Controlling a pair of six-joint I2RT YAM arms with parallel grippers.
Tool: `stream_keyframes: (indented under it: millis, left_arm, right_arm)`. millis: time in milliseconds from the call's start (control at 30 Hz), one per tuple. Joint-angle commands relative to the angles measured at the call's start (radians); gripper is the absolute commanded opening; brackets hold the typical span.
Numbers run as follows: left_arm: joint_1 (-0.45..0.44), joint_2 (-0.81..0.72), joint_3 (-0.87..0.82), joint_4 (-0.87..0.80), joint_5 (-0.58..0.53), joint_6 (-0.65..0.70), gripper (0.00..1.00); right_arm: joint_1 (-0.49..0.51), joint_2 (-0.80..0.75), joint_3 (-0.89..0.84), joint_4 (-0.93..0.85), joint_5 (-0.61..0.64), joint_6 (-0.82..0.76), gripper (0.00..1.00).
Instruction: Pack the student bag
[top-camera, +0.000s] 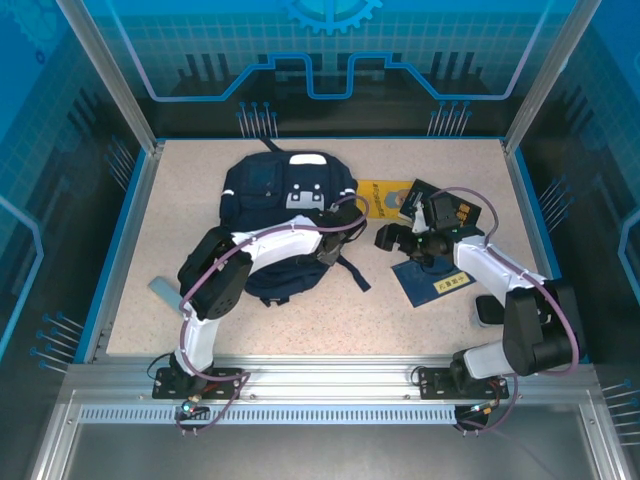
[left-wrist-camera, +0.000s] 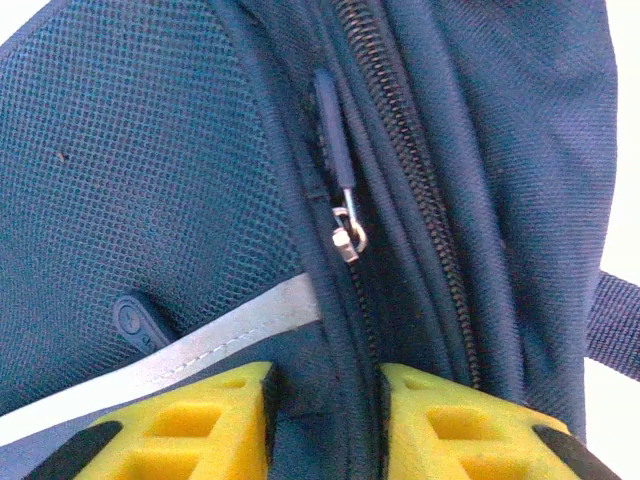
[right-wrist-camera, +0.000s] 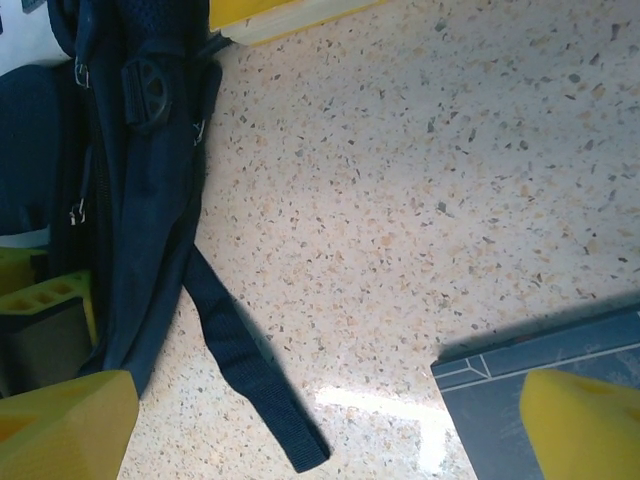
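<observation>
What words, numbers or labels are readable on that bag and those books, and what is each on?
No text reads clearly.
On the yellow book: dark print, too small to read.
On the dark book: yellow-labelled, blurred.
On the navy book: yellow-labelled, marks too small to read.
On the student bag: a white-grey patch, no legible wording.

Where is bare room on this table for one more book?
Bare speckled tabletop lies left of the navy-blue fabric backpack, and along the near edge between the arm bases. Crowded: right of it, around the yellow flat book and navy flat book.
</observation>
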Motion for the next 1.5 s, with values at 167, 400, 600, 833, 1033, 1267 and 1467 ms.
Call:
stream_keyframes:
  millis: [167, 400, 600, 833, 1033, 1267, 1467]
  left_arm:
    - [0.042, -0.265, -0.159, 0.027, -0.021, 0.099, 0.12]
    - [0.087, -0.547, -0.279, 0.078, -0.010, 0.136, 0.07]
    - [0.131, -0.727, -0.332, 0.139, 0.006, 0.165, 0.03]
    - [0.165, -0.822, -0.356, 0.168, 0.048, 0.169, 0.02]
    - [0.180, -0.841, -0.363, 0.167, 0.067, 0.168, 0.02]
    - [0.191, -0.845, -0.362, 0.169, 0.087, 0.159, 0.02]
    - [0.199, -0.841, -0.359, 0.166, 0.094, 0.148, 0.01]
  right_arm:
    - [0.028, 0.054, 0.035, 0.060, -0.025, -0.087, 0.95]
    - [0.151, 0.120, 0.137, 0.117, -0.076, -0.246, 0.82]
    - [0.241, 0.166, 0.188, 0.188, -0.203, -0.381, 0.74]
    - [0.269, 0.207, 0.201, 0.319, -0.313, -0.432, 0.43]
    - [0.274, 0.249, 0.224, 0.400, -0.342, -0.492, 0.38]
    - [0.274, 0.319, 0.268, 0.449, -0.363, -0.514, 0.41]
    - [0.276, 0.359, 0.275, 0.492, -0.401, -0.506, 0.32]
